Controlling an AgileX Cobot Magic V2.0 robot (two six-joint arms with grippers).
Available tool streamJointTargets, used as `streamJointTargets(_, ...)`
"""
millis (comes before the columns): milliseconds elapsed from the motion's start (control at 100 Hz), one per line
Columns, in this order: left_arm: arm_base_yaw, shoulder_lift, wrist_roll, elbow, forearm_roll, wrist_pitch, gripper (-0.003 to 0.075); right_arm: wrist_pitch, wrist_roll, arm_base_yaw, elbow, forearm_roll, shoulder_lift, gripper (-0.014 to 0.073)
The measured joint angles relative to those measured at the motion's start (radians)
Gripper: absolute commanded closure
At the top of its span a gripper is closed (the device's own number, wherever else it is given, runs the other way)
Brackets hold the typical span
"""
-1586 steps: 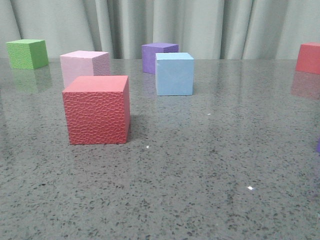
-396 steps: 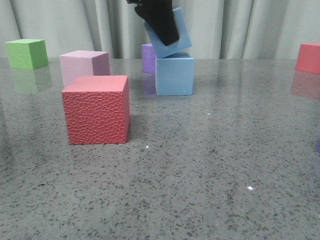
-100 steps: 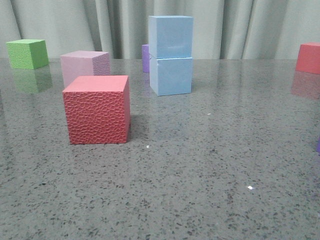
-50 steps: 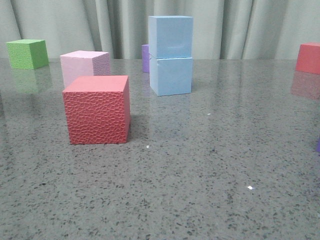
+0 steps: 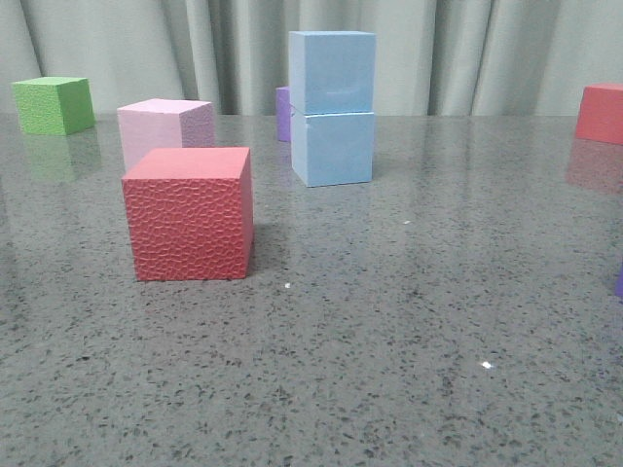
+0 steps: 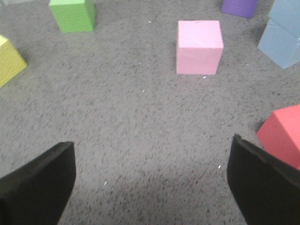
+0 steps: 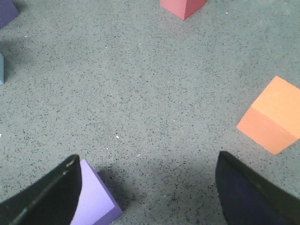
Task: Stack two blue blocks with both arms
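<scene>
Two pale blue blocks stand stacked at the back middle of the table: the upper blue block rests squarely on the lower blue block. The left wrist view catches the stack at its edge, upper block over lower block. Neither arm appears in the front view. My left gripper hangs open over bare table, well away from the stack. My right gripper is open too, with nothing between its fingers and a lilac cube beside one finger.
A textured red cube sits in front on the left, a pale pink cube behind it, a green cube far left, a purple cube behind the stack, another red cube far right. An orange cube and a yellow cube lie near the grippers.
No block has moved in the last second. Four seconds ago a gripper held the upper blue block tilted on the lower one; it has since let go and left the view.
</scene>
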Motion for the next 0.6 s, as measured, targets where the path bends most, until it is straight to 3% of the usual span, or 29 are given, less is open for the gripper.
streamJointTargets(270, 0.0, -0.144, -0.084, 0.112, 0.06, -0.002, 0.0102, -0.009, -0.013, 0.0, 0.015, 0.0, -0.009, 0.0013)
streamJointTargets(600, 0.0, -0.161, -0.117, 0.149, 0.081, -0.002, 0.0102, -0.047, -0.014, 0.0, 0.063, 0.0, -0.062, 0.0027)
